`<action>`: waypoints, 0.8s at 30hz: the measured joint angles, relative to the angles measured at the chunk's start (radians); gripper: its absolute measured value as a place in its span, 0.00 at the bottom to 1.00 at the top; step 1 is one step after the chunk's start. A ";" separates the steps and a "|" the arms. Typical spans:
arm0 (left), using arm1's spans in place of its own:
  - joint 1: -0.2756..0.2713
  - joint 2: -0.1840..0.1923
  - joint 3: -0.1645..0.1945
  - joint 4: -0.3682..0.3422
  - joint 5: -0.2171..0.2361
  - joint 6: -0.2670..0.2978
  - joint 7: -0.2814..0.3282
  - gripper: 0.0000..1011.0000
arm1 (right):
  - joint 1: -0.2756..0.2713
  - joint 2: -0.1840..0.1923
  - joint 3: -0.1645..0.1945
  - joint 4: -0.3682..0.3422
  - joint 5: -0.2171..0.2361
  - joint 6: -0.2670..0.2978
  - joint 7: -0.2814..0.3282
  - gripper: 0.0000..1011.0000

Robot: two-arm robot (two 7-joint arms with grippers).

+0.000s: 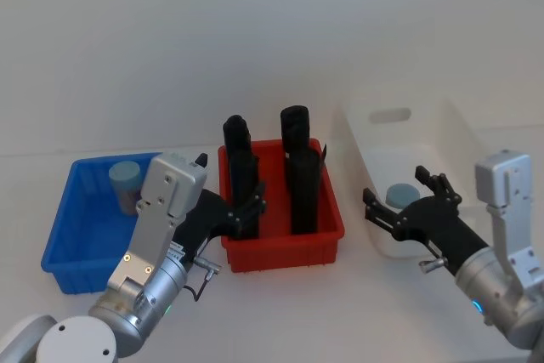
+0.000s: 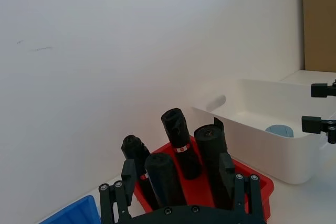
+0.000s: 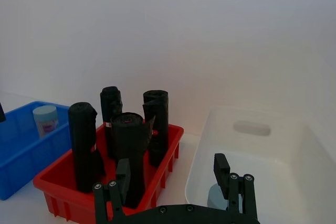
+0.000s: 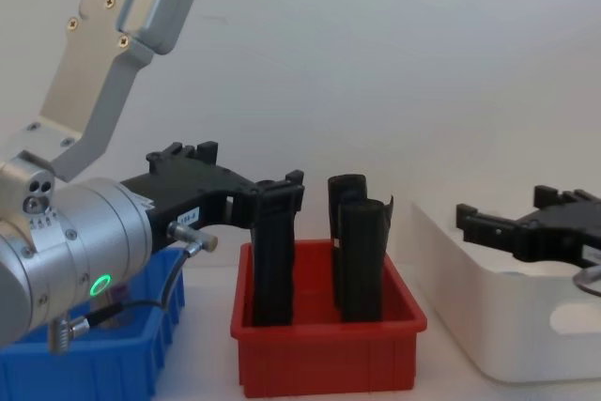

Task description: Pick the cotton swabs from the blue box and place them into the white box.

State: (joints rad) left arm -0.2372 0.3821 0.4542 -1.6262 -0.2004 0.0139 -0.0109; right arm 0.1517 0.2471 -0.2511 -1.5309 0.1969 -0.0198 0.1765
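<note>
**Left arm [image 4: 75, 232] crowds out the blue box [image 4: 113, 373]**

Large in the chest view, the arm's silver housing covers most of that box, leaving one ribbed corner; the left gripper [image 4: 268, 196] reaches forward beside the near-left corner of the red bin [image 1: 285, 248], fingers spread with nothing between them. In the head view the same arm hides the blue box's right wall; a tub of cotton swabs [image 1: 126, 183] stands upright towards the box's far side, pale blue lid up, label too small to read. To the right, the red bin holds four tall black rolls [image 1: 297, 167] on end; their lower parts are lost behind the bin wall in the chest view. Farthest right is the white box [image 1: 459, 129]; a second tub [image 1: 401, 195] stands inside near the front wall, little but its lid showing, half masked by a finger in the right wrist view. The right gripper [image 1: 405, 190] hangs over it, above the rim in the chest view, fingers wide apart and empty. All three bins rest on a white table [image 1: 280, 312] against a plain white wall; a brown panel [image 2: 319, 19] cuts in at the edge of the left wrist view.
</note>
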 joint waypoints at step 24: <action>0.000 0.000 0.000 0.000 0.000 0.000 0.000 0.99 | 0.233 -0.120 -0.042 0.352 -0.090 -0.096 0.120 0.99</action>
State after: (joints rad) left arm -0.2372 0.3821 0.4542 -1.6262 -0.2004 0.0138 -0.0110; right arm 0.3846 0.1266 -0.2929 -1.1794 0.1069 -0.1153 0.2962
